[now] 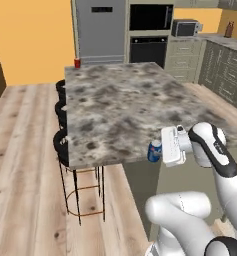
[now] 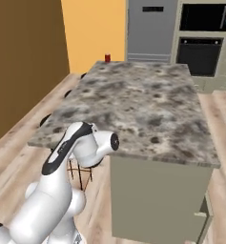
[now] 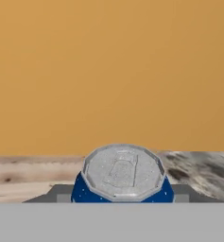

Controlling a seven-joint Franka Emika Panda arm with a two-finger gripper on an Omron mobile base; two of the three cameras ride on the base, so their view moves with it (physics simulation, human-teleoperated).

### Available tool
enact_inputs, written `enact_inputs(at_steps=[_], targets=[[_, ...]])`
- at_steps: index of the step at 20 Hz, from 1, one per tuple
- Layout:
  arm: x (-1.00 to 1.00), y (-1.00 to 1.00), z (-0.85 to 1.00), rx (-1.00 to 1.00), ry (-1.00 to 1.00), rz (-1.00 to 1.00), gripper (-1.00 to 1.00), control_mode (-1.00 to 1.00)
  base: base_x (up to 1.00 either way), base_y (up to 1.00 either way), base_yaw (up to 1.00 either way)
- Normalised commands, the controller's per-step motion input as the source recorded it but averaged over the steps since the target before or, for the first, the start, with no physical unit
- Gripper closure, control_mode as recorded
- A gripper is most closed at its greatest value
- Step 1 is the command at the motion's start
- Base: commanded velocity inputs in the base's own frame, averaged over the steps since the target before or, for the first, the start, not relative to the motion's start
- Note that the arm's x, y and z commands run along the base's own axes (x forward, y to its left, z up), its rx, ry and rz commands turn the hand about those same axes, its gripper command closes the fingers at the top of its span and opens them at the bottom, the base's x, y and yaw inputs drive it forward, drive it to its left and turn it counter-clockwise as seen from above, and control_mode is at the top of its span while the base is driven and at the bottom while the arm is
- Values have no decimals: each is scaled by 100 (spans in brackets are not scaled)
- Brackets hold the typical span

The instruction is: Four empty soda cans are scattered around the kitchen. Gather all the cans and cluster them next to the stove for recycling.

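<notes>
The gripper (image 1: 156,151) clasps the blue soda can (image 1: 154,151) at the near edge of the marble-topped bench (image 1: 120,105), the white hand reaching in sideways from the right in the left base view. The hand view confirms the hold: the can's silver top (image 3: 122,171) and blue body sit squarely between the two light grey fingers (image 3: 60,193), against an orange wall with the bench surface running off to either side. From the right base camera the arm's own elbow (image 2: 93,145) covers that corner, so can and gripper are hidden there. A red soda can (image 1: 77,62) stands at the bench's far left corner, well apart from the blue one; it also appears in the right base view (image 2: 107,58). Black stools (image 1: 62,142) line the bench's left side. Beyond stand a grey refrigerator (image 1: 100,30), a black wall oven (image 1: 148,50) and what looks like a toaster oven (image 1: 185,28) on the back counter.
</notes>
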Motion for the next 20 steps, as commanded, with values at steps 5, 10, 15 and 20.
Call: enact_inputs(at_steps=[5,10,15,20], targets=[[0,0,0,0,0,0,100,100,20,-1,-40],[0,0,0,0,0,0,100,100,25,-19,-32],[0,0,0,0,0,0,100,100,41,-41,-22],[0,0,0,0,0,0,100,100,65,-43,-18]])
